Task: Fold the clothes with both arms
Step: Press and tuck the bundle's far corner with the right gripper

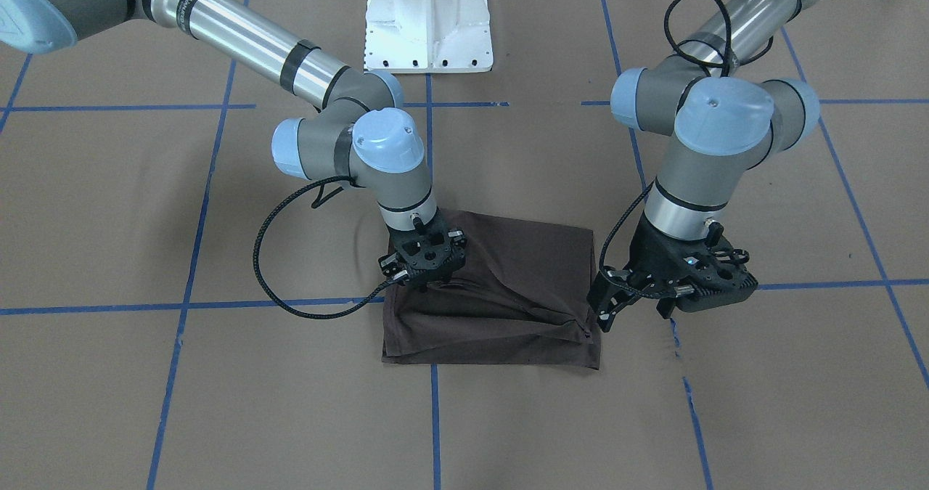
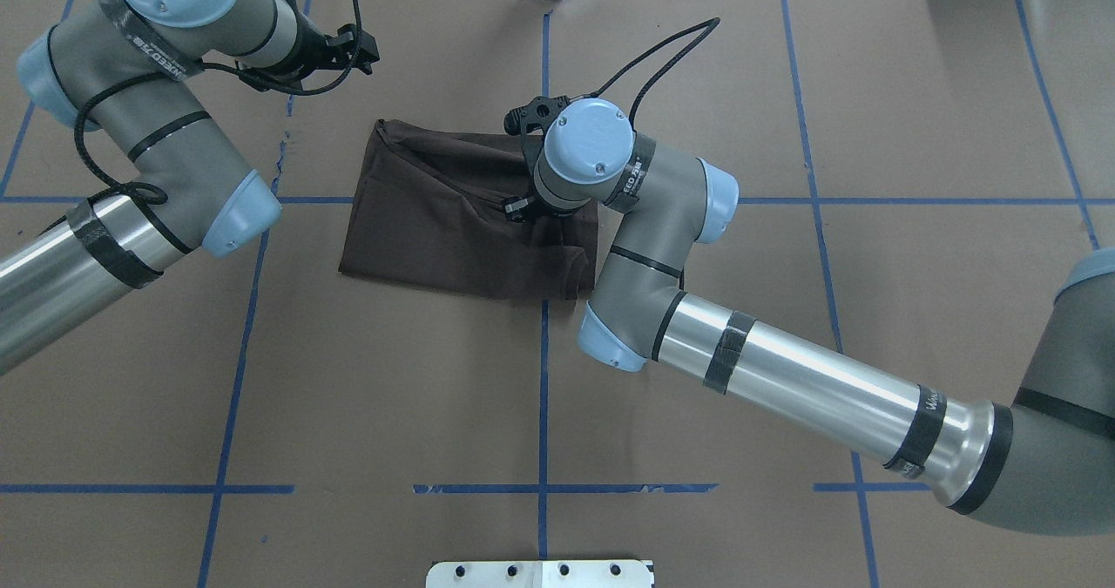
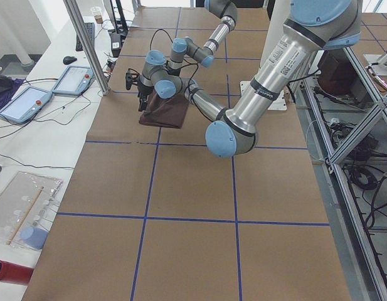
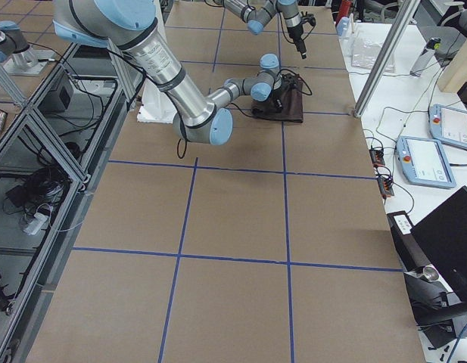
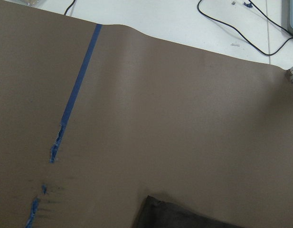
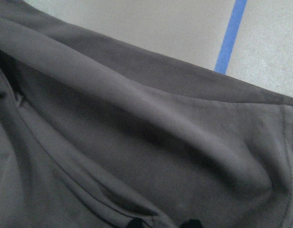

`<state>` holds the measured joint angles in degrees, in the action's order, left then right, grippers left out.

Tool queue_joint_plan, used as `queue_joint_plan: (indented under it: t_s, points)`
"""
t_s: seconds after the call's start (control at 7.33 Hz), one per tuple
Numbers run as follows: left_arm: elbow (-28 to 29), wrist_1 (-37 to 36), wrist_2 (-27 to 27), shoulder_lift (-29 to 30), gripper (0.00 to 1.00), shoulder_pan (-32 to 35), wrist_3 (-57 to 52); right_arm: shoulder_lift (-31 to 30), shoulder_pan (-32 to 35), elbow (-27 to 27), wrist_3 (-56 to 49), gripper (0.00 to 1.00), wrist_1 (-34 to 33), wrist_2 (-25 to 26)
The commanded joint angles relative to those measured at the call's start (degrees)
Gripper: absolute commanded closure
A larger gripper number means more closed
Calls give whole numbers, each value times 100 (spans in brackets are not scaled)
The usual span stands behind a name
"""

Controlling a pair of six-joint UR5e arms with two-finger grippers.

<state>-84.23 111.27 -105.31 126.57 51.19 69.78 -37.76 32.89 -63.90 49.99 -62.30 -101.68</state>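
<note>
The dark brown T-shirt (image 1: 508, 316) lies folded into a rough rectangle at mid-table, with creases running across it; it also shows in the overhead view (image 2: 435, 222). My right gripper (image 1: 428, 279) stands down on the shirt's edge nearest its own arm. It is still closing on the cloth, with its fingertips (image 6: 134, 223) just showing in bunched fabric. My left gripper (image 1: 631, 308) is open and empty. It hovers just off the shirt's opposite edge, over bare paper. Its wrist view shows only one shirt corner (image 5: 184, 218). Collar, lettering and tags are hidden.
Brown paper with blue tape lines (image 1: 435, 403) covers the table. The white pedestal base (image 1: 428, 25) stands at the robot's side. A metal post (image 3: 86, 44) and tablets (image 3: 24, 103) sit past the far edge. The right arm's elbow (image 2: 610, 344) hangs low beside the shirt.
</note>
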Motion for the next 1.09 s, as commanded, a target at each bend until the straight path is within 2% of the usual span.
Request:
queue_joint_plan:
  t_s: [0.0, 0.41, 0.96]
  points:
    - [3, 0, 2, 0, 0, 5, 9, -3, 24, 0, -33, 100, -27, 8]
    - [3, 0, -7, 8, 0, 5, 70, 5, 208, -105, 28, 100, 16, 78]
    - [3, 0, 2, 17, 0, 14, 70, -3, 770, -106, 28, 100, 8, 78]
